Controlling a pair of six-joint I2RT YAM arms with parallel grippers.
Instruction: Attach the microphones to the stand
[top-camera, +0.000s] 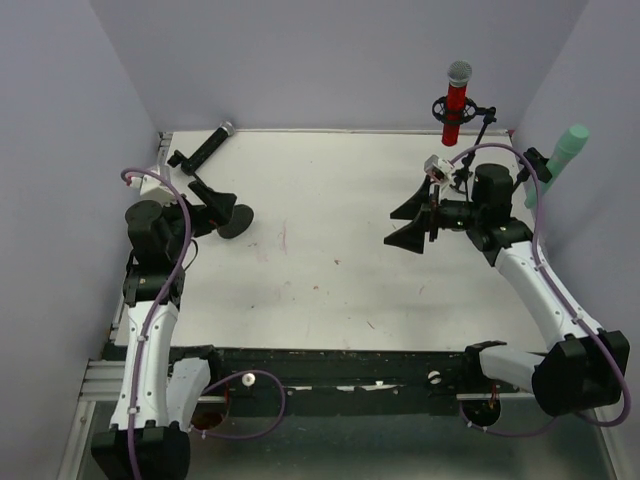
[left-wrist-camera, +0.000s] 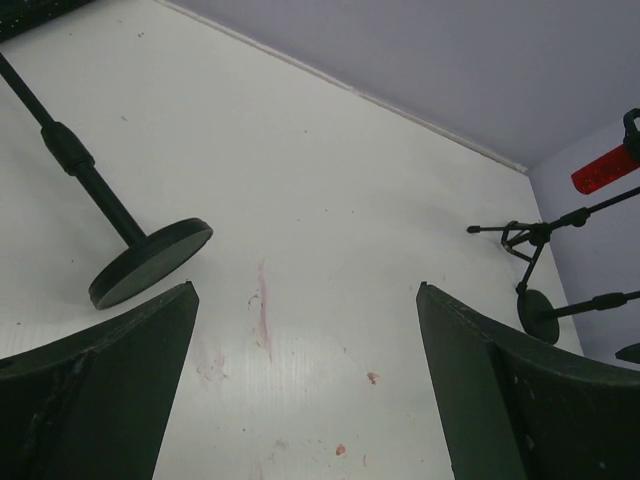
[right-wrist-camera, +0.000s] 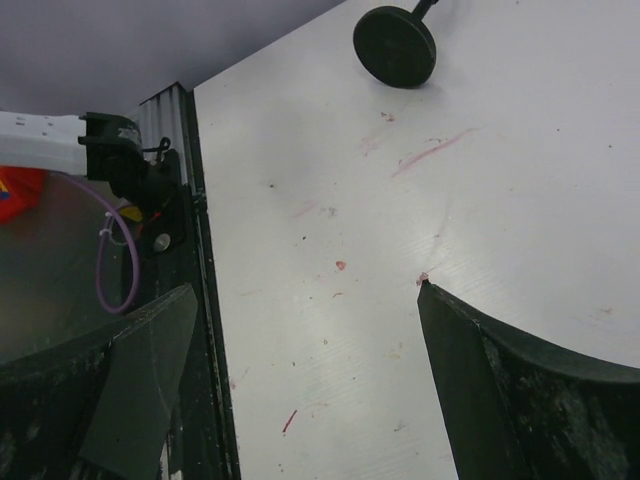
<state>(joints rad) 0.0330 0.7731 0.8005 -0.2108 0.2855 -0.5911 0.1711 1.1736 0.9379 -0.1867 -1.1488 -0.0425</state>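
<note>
Robot lab test cell, scuffed white tabletop, plain lavender-grey walls (closing three sides), aluminium extrusion rail, purple-cabled left arm, right arm bolted alongside.

You have a white table with faint red smears, carrying a tipped-over stand at far left, its round base up on edge, a black mic at its head, plus a tripod stand and a disc-based stand at far right.

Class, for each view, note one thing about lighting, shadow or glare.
Top external: soft, even light; the black round-based stand casts a faint shadow. Left wrist: left claw fingers dark, underlit. Right wrist: mild sheen on the white table; right claw fingers dark.
</note>
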